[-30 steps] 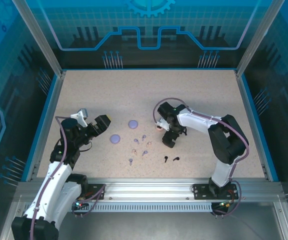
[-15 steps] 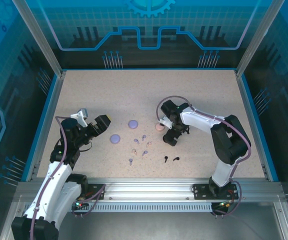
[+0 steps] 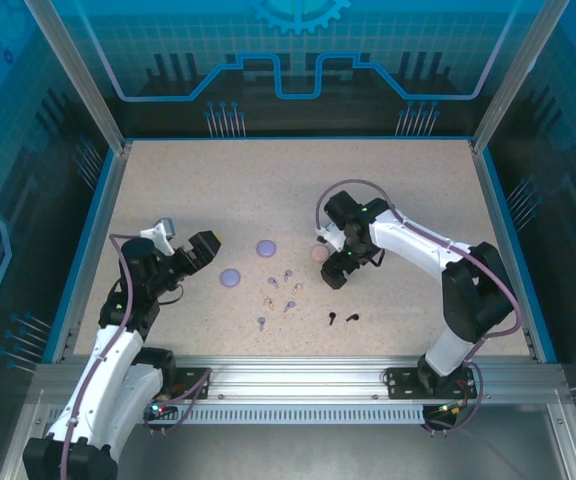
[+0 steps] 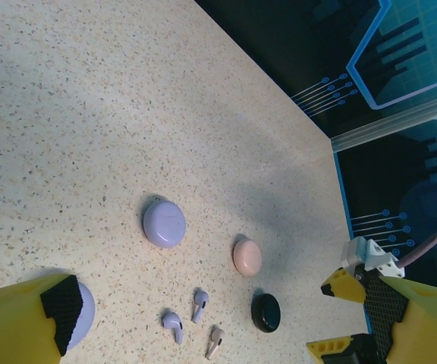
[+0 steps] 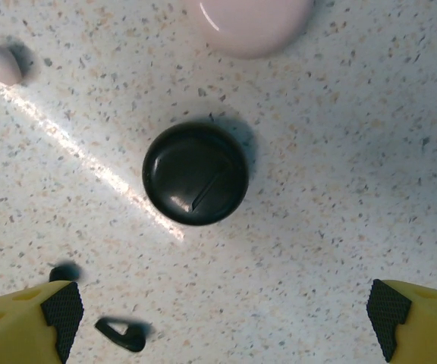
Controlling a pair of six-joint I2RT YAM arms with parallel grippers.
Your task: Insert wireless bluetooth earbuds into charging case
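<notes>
Right wrist view: a black earbud (image 5: 120, 334) lies on the worktop (image 5: 340, 152) just lower-left of the black charging case (image 5: 196, 184), with a pink case (image 5: 249, 23) just above it. The right tool (image 5: 226, 315) hovers over that black case, jaws wide, empty. The left tool (image 4: 207, 311), equally open and empty, sits well left of it.

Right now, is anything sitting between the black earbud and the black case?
Nothing visible does. In the right wrist view the black earbud lies near the black case with bare table between them. The pink case sits on the case's far side, off that path. The right gripper is open above them.
</notes>
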